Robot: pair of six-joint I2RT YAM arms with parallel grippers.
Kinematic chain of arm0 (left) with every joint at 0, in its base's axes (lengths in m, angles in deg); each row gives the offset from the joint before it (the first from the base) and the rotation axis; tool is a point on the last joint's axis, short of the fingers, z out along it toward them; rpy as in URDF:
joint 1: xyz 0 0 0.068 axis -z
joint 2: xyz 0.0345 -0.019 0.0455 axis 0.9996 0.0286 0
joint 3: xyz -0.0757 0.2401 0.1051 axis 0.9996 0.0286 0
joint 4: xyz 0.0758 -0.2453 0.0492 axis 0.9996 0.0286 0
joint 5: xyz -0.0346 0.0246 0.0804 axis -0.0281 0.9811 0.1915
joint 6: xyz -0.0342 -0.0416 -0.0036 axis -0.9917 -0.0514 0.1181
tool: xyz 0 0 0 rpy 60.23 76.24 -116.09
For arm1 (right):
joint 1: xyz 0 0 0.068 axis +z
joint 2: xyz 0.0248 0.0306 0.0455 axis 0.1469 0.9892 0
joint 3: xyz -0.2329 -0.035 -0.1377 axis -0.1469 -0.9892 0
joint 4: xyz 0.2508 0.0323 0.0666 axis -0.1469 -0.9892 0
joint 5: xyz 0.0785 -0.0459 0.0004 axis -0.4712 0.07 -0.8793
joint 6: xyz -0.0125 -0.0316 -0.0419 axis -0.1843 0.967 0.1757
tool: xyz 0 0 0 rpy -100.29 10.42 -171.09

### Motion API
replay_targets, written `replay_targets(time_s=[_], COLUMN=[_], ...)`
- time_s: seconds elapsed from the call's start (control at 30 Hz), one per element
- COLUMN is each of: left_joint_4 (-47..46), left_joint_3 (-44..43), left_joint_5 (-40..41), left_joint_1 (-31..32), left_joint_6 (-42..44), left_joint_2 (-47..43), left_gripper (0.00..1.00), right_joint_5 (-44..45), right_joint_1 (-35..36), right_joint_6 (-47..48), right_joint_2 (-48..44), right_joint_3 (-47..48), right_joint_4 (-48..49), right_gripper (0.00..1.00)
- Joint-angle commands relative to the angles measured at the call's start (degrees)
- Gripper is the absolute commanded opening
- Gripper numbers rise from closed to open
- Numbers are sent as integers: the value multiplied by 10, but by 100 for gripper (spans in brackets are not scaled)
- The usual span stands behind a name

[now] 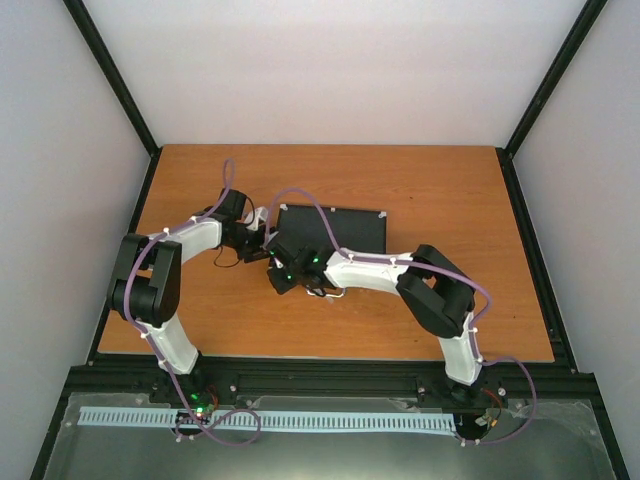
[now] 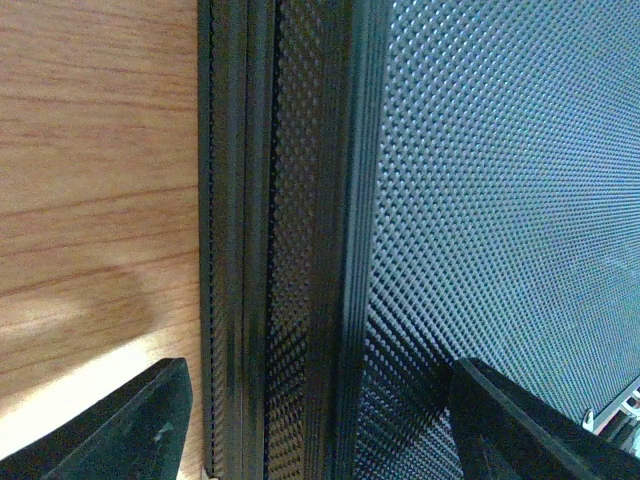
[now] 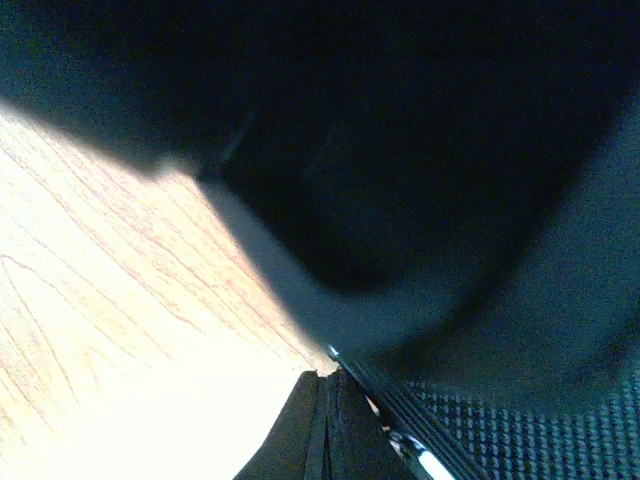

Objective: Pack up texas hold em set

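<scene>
Top even; R wrist murky, prob. defocused.

The white-shelled left arm [image 1: 178, 340] and white-shelled right arm [image 1: 365, 272] are fitted with bulky black rounded joints [image 1: 150, 285]. Thin lilac cables [image 1: 298, 193] are tied along both with small white clips [image 1: 165, 232]; tiny green lights [image 1: 290, 268] are lit.

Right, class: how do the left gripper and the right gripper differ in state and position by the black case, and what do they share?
The left gripper is open, fingers wide apart; the right gripper is shut, fingers pressed together. The left gripper straddles an edge of the case, one finger over the table, one over the case; the right gripper meets an edge from the wood side. Both are black and close to the closed case.
</scene>
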Motion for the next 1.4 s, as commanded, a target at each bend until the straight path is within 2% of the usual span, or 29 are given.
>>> replay_targets(time_s=[0.0,0.5,0.57,0.87,1.07,1.37], left_joint_4=[54,56,59,64,63,63], left_joint_3=[20,26,25,19,20,20], left_joint_5=[67,60,63,68,61,63], left_joint_1=[17,17,17,17,17,17], left_joint_6=[4,-5,-6,-13,-17,-29], left_joint_2=[21,25,24,22,24,14], left_gripper=[72,72,72,72,71,71], right_joint_5=[22,29,28,46,65,28], right_joint_1=[-16,-18,-19,-18,-18,-22], right_joint_6=[-34,-78,-73,-30,4,31], right_joint_2=[50,62,36,-192,-234,-190], right_joint_3=[-86,-142,-157,-210,-259,-247], right_joint_4=[-120,-102,-95,-52,30,170], right_gripper=[3,3,3,3,3,3])
